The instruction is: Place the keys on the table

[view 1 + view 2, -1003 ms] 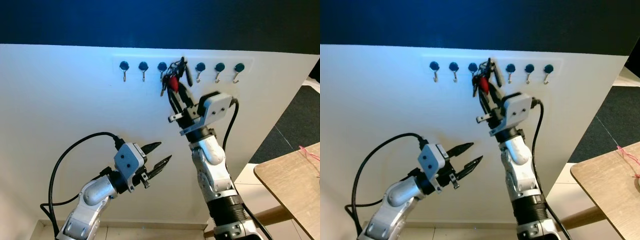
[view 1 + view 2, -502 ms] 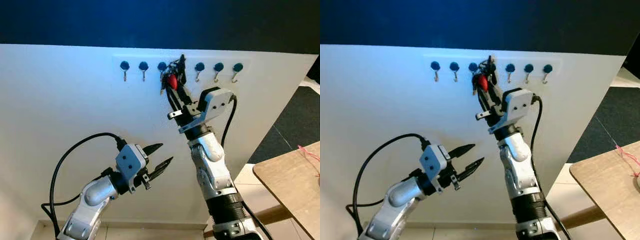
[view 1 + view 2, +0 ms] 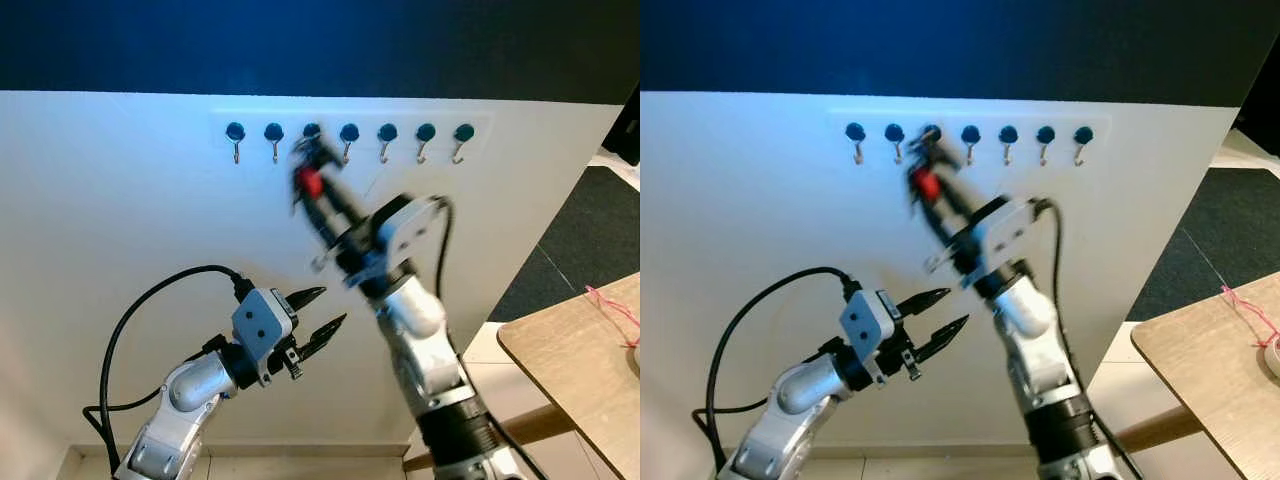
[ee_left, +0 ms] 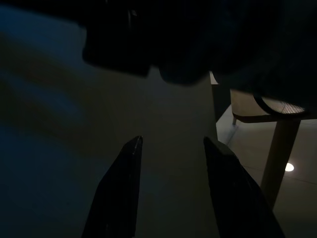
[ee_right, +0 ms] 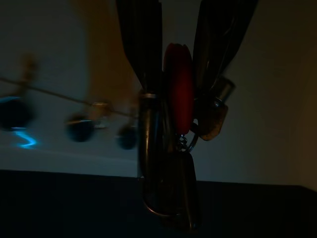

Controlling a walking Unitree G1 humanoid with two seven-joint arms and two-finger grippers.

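The keys (image 3: 308,180) have come off their hook and swung left, clenched in the right gripper (image 3: 316,190), though blur makes it hard to be sure. Left gripper (image 3: 318,311) hovers low, fingers spread, empty. The table (image 3: 575,375) waits far right.

I can't read any text, label, brand or number anywhere here. Nothing legible stands on any surface I see.
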